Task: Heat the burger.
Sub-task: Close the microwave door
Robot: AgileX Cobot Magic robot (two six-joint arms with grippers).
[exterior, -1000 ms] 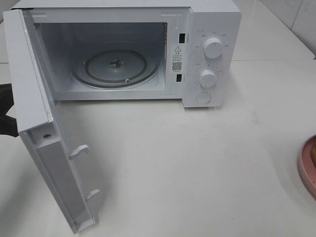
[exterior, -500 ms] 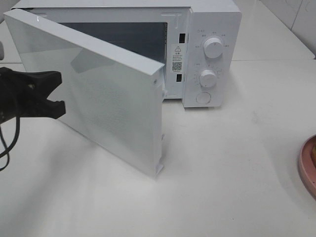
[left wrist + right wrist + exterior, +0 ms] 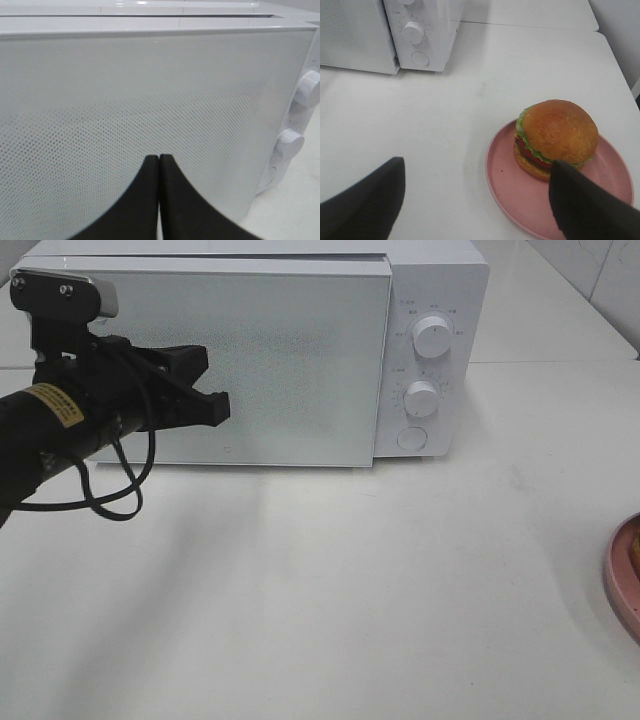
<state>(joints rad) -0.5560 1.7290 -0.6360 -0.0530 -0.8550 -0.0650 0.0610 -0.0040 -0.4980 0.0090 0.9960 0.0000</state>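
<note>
The burger point(image 3: 555, 137), with its golden bun, green lettuce and red tomato, sits on a pink plate point(image 3: 510, 190) in the right wrist view. My right gripper point(image 3: 476, 172) hangs open above the table beside it, one finger point(image 3: 370, 200) well clear and the other finger point(image 3: 585, 210) overlapping the plate's near side. The white microwave point(image 3: 430, 300) stands at the back with its door point(image 3: 290, 360) shut. My left gripper point(image 3: 215, 385) is shut and empty, its tips point(image 3: 159, 159) against the door's front.
The microwave's panel carries two knobs point(image 3: 432, 335) point(image 3: 421, 398) and a round button point(image 3: 412, 438). Only the plate's rim point(image 3: 622, 580) shows at the right edge of the high view. White tabletop point(image 3: 350, 590) stretches in front of the microwave.
The microwave door has swung from wide open to shut. My left arm came in from the left and followed the door to the front. The right side looks unchanged.
</note>
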